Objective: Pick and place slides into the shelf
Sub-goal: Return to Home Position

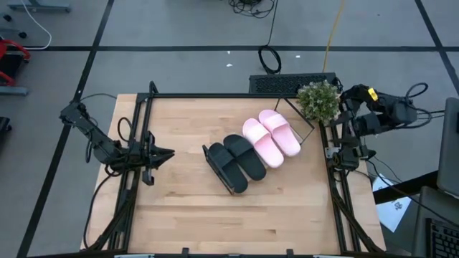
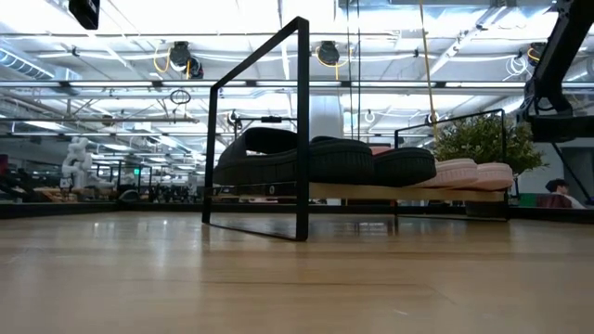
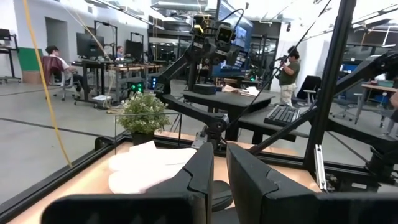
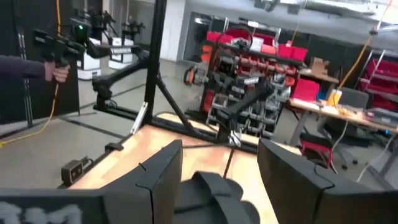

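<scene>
The shelf [image 2: 303, 130] stands slantwise at mid-table, its light board [image 2: 353, 192] in a thin black frame. Two black slides [image 1: 237, 161] and two pink slides [image 1: 271, 137] lie side by side on the board, soles down. In the low view the black slides [image 2: 316, 158] are nearer and the pink slides [image 2: 464, 173] behind them. My left gripper [image 1: 170, 153] waits shut at the table's left side, pointing toward the shelf; its wrist view shows the pink slides [image 3: 149, 165] ahead of the gripper [image 3: 219, 165]. My right gripper [image 1: 343, 158] hangs open [image 4: 217, 165] at the right edge.
A small potted plant [image 1: 319, 100] stands at the far right corner, close to the shelf's pink end. A black keyboard-like slab [image 1: 287, 84] lies just past the far edge. Black frame rails [image 1: 136, 179] run along both table sides. Bare wood [image 1: 215, 215] lies near the front.
</scene>
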Robot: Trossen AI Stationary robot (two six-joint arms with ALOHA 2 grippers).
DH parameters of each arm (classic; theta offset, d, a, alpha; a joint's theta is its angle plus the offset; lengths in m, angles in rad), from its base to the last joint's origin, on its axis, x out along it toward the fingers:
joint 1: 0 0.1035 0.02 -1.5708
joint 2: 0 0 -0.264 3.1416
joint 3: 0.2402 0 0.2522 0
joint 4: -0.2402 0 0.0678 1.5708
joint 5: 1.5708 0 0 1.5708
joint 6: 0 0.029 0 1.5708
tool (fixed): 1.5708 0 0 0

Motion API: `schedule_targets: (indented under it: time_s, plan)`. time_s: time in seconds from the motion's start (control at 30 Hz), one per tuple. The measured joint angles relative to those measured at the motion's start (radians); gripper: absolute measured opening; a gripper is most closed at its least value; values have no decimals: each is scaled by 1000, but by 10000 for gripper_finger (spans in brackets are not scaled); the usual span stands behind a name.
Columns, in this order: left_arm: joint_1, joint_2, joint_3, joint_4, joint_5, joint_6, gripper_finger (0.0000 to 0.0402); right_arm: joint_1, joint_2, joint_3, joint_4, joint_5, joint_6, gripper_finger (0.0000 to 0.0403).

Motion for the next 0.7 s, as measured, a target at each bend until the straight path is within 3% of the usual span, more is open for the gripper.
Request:
schedule_targets:
  time_s: [0.2, 0.3, 0.4, 0.57, 0.7]
  plan:
    - [0, 2, 0, 0, 1, -9, 47, -18, 1, 0, -182, 53, 191, 196]
    - [0, 2, 0, 4, 3, -11, 47, -33, 3, 0, -177, 160, 176, 196]
    - [0, 2, 0, 5, 25, -14, 47, -53, 15, 0, -93, 278, 65, 196]
    - [0, 2, 0, 5, 35, -15, 47, -63, 51, 0, 147, 359, -220, 196]
    - [0, 2, 0, 4, 35, -15, 47, -64, 89, -1, 291, 360, -390, 196]
